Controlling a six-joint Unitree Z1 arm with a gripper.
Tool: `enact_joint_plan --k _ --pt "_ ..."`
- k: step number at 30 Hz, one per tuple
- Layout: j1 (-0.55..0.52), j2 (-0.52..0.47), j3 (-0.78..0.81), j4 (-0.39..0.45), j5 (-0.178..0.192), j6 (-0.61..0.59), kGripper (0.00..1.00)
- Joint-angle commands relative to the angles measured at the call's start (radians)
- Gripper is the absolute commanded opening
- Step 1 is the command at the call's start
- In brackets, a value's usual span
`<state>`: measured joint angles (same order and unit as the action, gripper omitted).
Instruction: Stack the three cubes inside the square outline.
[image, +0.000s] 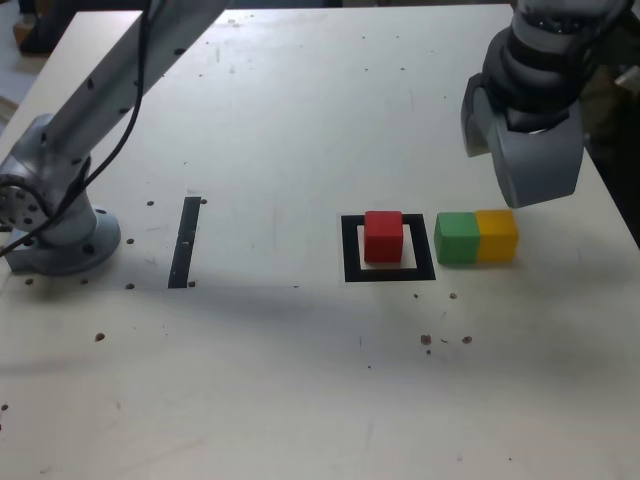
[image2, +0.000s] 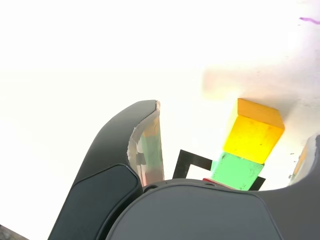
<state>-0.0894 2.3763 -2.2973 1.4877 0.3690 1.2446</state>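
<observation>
My pincer (image: 525, 165) hangs up in the air over the white table (image: 300, 120), above the yellow cube (image: 497, 235). Its two fingers are spread wide apart and hold nothing. In the wrist view I see one finger (image2: 145, 150) on one side of the yellow cube (image2: 254, 134) and just the tip of the other finger on the far side, with empty space around the cube.

The red cube (image: 383, 236) sits on the table inside the square outline (image: 350, 250), on its white middle. Nothing is on top of it.

The green cube (image: 457, 238) sits just outside the square outline, on the exterior view's right. The yellow cube is right beside the green one, touching it, farther to the exterior view's right. Both are flat on the table.

In the wrist view I also see the green cube (image2: 236, 170), a thin bit of red below it, and a corner of the black outline (image2: 187, 162).

A thin black strip (image: 185, 242) lies well apart, on the exterior view's left, near my arm's base (image: 60, 240).
</observation>
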Motion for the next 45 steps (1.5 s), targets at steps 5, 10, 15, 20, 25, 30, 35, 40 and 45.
enact_joint_plan --k 5,10,15,20,25,30,35,40,45 --pt "-0.033 0.017 0.001 -0.011 -0.001 -0.003 0.99" --pt "-0.04 0.043 -0.002 -0.021 -0.001 -0.009 0.99" --pt "-0.042 0.072 -0.012 -0.033 -0.001 -0.016 0.99" --pt "-0.044 0.103 -0.026 -0.038 -0.001 -0.023 0.98" --pt "-0.046 0.123 -0.035 -0.035 -0.001 -0.04 0.96" --pt "-0.046 0.129 -0.046 -0.031 -0.001 -0.058 0.92" --pt "-0.046 0.138 -0.06 -0.03 -0.001 -0.071 0.87" --pt "-0.046 0.146 -0.066 -0.029 -0.01 -0.098 0.81" --pt "-0.046 0.152 -0.067 -0.029 -0.022 -0.114 0.65"
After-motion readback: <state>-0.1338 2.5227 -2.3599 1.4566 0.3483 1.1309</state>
